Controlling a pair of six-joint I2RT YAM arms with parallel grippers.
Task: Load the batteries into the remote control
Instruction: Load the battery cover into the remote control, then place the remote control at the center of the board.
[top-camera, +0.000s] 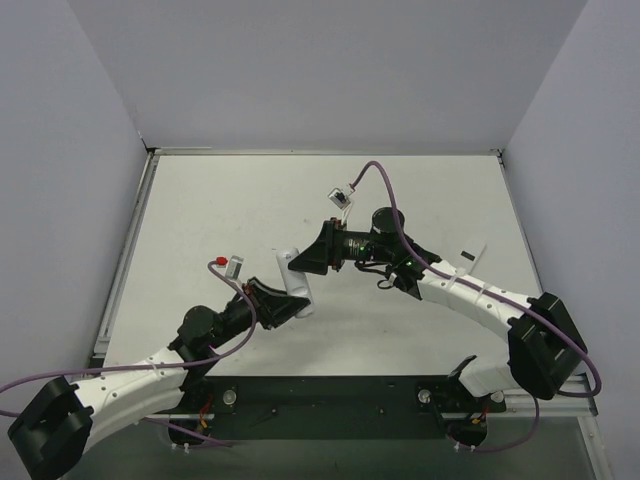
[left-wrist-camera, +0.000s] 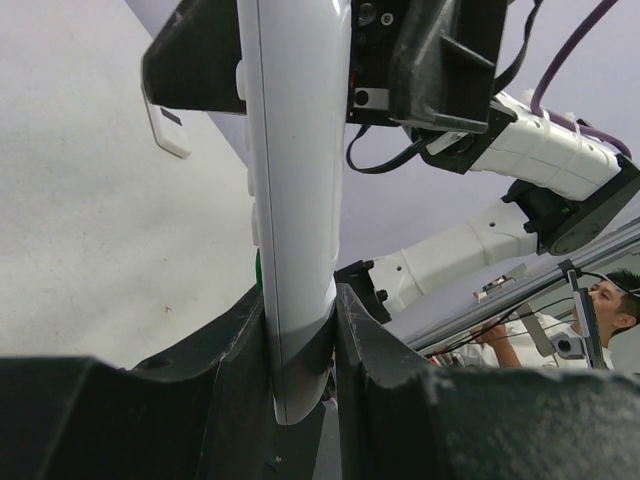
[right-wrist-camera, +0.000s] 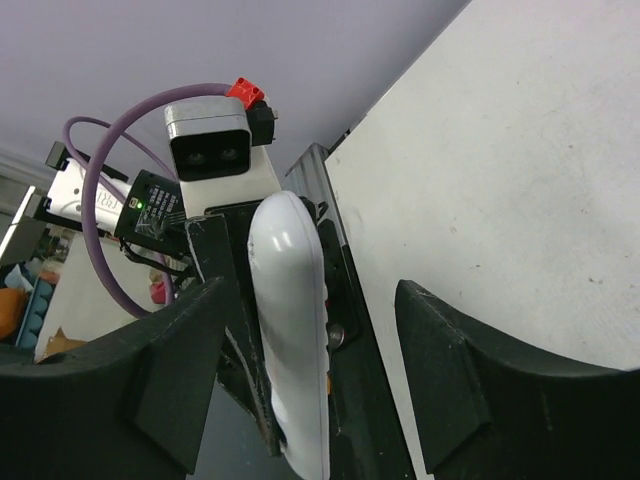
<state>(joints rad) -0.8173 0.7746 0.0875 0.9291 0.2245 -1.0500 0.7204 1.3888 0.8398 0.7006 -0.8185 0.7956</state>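
So the remote (top-camera: 294, 280) is up between both arms, a bit left of the middle of the table (top-camera: 220, 210) and closer to the near edge than the far one. It looks lifted off the surface. It's a slim glossy white plastic bar with rounded ends. From the left wrist you mostly see a smooth plain side, with little button bumps poking out along one long edge. The left claw (top-camera: 283, 303) is clamped tight on the near end, its chunky matte black jaws pressed flat against both faces. The right claw (top-camera: 303, 262) is spread wide and straddles the far end, and the right wrist view shows a gap on each side, so it isn't touching. The table top is flat matte white with a few tiny specks, metal rails run along its left and right edges, and plain pale walls (top-camera: 330, 70) close in three sides. There's a lot of bare top between the claws and the far, left and right edges. A small flat white cover (top-camera: 470, 254) lies well apart, over by the right edge. Purple cables (top-camera: 400, 215) loop off both wrists above the work area.
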